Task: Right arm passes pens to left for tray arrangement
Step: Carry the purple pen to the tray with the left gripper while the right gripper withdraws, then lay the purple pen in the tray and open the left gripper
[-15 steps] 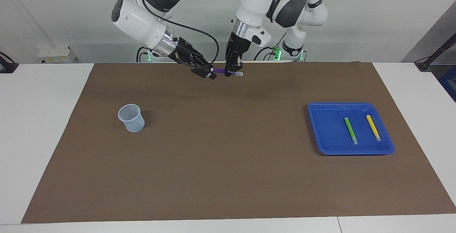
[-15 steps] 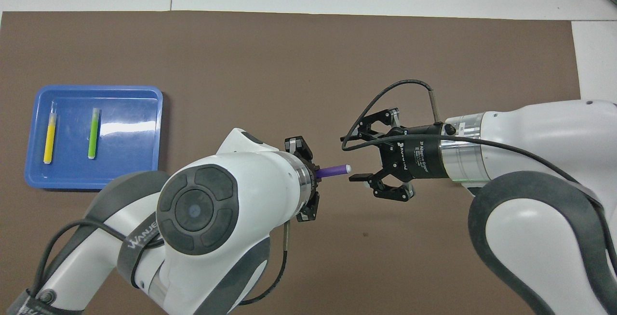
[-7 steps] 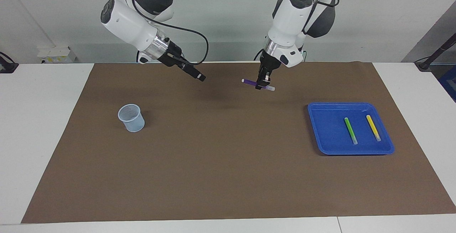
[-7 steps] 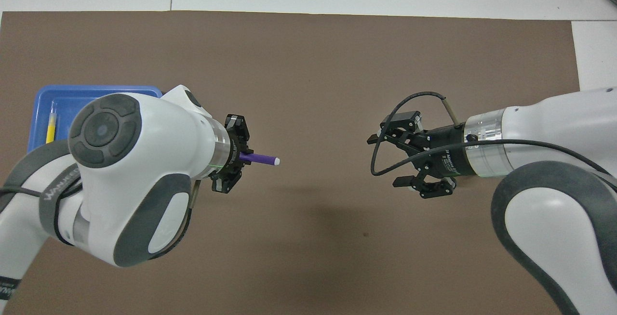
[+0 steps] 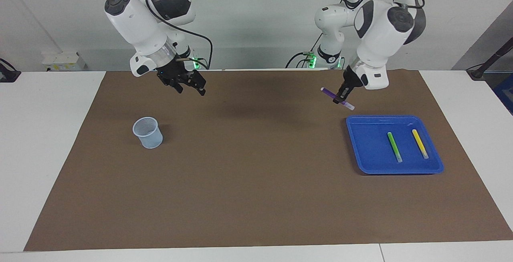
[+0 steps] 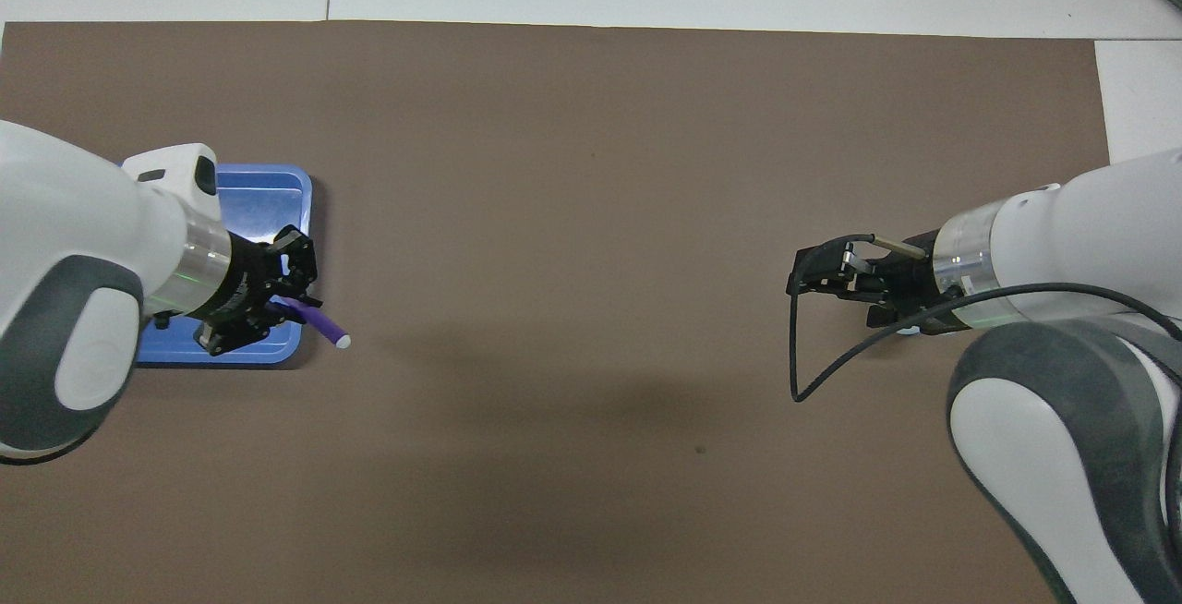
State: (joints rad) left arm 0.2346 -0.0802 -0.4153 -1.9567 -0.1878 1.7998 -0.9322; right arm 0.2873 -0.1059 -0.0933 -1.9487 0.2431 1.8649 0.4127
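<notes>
In the facing view, the left arm's black two-finger pincer (image 5: 342, 97), on a white arm with a silver wrist ring, is clamped on the slim purple marker pen (image 5: 337, 98) and carries it in the air over the brown mat, just short of the rim of the shallow bright blue plastic tray (image 5: 372, 166) that is nearest the robots. The pen hangs tilted, one end higher than the other. A green marker pen (image 5: 394, 146) and a yellow marker pen (image 5: 420, 143) lie side by side in the tray, apart, at the end toward the left arm. The right arm's black pincer (image 5: 191, 85), with its thick black cable, holds nothing and stands wide over the mat at its own end of the worktop, above and toward the robots from a small translucent pale-blue cup (image 5: 148, 132).

In the overhead view, the left pincer (image 6: 277, 304) covers the corner of the blue tray (image 6: 277, 193), with the purple pen (image 6: 319, 325) jutting out past the rim, pale tip outward. The right pincer (image 6: 854, 285) waits, fingers spread, well apart from it.

The risk lies in the drop: released at this tilt, or this near the edge, the pen may catch the raised rim and roll onto the mat, or slide against the green pen and spoil the row.
</notes>
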